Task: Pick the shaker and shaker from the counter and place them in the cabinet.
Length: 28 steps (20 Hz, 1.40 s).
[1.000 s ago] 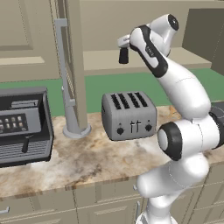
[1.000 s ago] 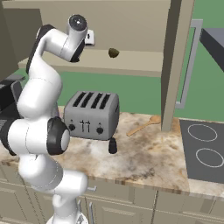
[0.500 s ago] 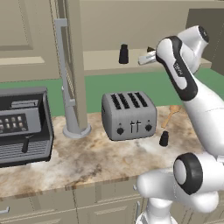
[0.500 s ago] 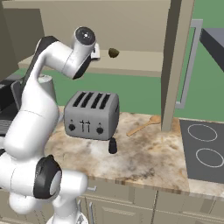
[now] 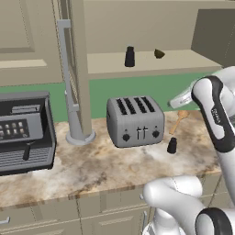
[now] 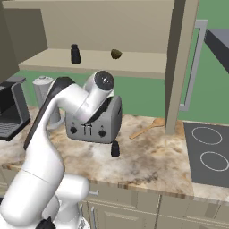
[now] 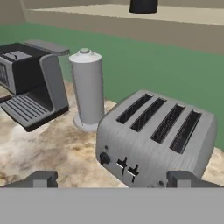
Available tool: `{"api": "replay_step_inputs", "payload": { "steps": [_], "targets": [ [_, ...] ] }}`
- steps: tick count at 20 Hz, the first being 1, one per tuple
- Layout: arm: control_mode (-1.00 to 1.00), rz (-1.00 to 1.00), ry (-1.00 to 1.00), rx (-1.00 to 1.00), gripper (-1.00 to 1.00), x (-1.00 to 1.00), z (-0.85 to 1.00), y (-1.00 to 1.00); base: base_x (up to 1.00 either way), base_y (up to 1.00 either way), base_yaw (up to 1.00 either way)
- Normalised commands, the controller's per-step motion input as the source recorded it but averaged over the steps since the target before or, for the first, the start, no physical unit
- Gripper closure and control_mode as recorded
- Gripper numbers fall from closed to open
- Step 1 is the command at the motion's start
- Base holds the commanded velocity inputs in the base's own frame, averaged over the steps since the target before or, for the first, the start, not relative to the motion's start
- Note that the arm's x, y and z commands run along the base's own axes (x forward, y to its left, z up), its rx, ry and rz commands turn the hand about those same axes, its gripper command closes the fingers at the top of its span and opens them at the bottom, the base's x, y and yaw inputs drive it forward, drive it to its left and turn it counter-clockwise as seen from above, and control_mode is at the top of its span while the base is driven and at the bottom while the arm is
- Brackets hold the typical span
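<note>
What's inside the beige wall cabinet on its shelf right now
On the tan shelf of the beige wall cabinet stand one small black tapered shaker and a small brown lump, apart. The open door covers the shelf's left end there.

Brushed-metal toaster [image 7: 155,142], speckled stone counter [image 5: 105,167]

Green wall [image 5: 137,87] straight ahead of the tool, speckled stone counter [image 5: 92,170] below it, beige drawers [image 6: 134,210] under that edge. Black cooktop [image 6: 210,154] off to the side. Flat, even lighting.
</note>
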Motion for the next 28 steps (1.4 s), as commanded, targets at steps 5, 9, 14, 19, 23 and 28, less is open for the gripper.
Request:
{"api": "replay_step_inputs", "payload": {
  "steps": [5, 9, 14, 19, 23, 28],
  "targets": [
    [-1.0, 0.1, 0.13, -0.18, -1.0, -0.59, -1.0, -0.46, 0.0, 0.0, 0.0],
    [-1.0, 0.11, 0.19, -0.22, -1.0, -0.17, -1.0, -0.35, 0.0, 0.0, 0.0],
    [-1.0, 0.1, 0.18, -0.21, -1.0, -0.06, -0.98, -0.36, 0.0, 0.0, 0.0],
    [-1.0, 0.07, 0.04, -0.08, -1.0, -0.01, -0.42, -0.22, 0.0, 0.0, 0.0],
    [-1.0, 0.0, 0.0, 0.05, -1.0, 0.0, -0.05, -0.13, 0.0, 0.0, 0.0],
    [-1.0, 0.0, -0.02, 0.16, -1.0, 0.0, -0.08, -0.2, 0.0, 0.0, 0.0]
  ]
}}
